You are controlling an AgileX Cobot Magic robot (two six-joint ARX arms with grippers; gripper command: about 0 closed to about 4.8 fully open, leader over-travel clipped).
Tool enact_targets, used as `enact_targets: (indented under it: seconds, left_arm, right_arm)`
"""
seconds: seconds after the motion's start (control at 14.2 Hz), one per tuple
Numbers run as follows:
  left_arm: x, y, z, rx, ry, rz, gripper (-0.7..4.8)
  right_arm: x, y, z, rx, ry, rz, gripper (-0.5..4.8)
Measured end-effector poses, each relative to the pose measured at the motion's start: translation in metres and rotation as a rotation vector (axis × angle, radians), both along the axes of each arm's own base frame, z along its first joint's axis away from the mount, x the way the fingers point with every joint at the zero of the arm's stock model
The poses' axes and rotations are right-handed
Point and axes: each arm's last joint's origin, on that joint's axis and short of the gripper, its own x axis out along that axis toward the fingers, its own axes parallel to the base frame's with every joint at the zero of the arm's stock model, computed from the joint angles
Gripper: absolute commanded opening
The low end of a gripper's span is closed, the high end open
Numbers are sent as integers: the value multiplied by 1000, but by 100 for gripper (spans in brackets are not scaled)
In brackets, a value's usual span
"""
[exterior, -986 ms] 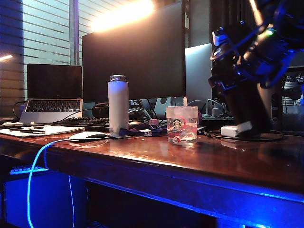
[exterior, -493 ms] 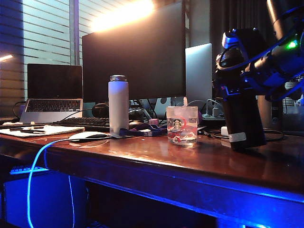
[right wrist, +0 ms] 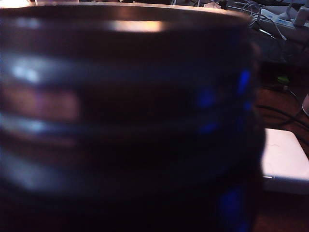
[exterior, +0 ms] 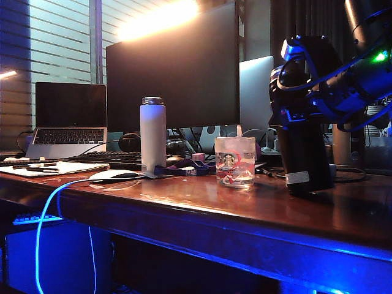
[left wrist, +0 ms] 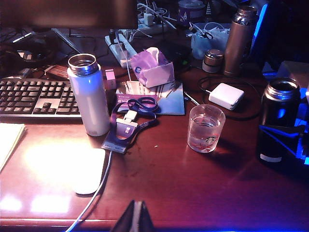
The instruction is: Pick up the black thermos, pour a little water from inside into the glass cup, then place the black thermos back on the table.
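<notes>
Exterior view, right of frame: the right tool is wrapped around the upper body of the black thermos, jaws spread wide to the flask's girth and closed on it. The thermos stands nearly upright, leaning slightly, its base at or just above the tabletop; whether it rests fully cannot be told. The right wrist view is filled by the blurred thermos rim, confirming the close hold. The glass cup stands at centre frame, to the left of the thermos and apart from it, with water in it. The left tool shows only at the lower edge of the left wrist view, fingertips pressed together, holding nothing, well clear of both objects.

Judged step: setting the thermos back down, pouring apparently done. The next move calls for seating the base flat, then opening the jaws and drawing away without tipping the flask.
</notes>
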Motion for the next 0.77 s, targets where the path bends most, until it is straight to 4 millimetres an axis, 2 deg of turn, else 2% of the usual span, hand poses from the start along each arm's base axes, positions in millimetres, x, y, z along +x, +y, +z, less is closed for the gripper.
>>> enact_targets:
  seconds: [0.07, 0.14, 0.21, 0.77]
  left_arm:
    - [0, 0, 0, 0, 0, 0, -2]
    - [0, 0, 0, 0, 0, 0, -2]
    - [0, 0, 0, 0, 0, 0, -2]
    - [0, 0, 0, 0, 0, 0, -2]
  right_arm:
    - [0, 0, 0, 0, 0, 0, 383]
    - [0, 0, 0, 1, 1, 1, 409]
    - [0, 0, 1, 4, -8, 3, 471]
    - [-10, -3, 19, 23, -67, 3, 479]
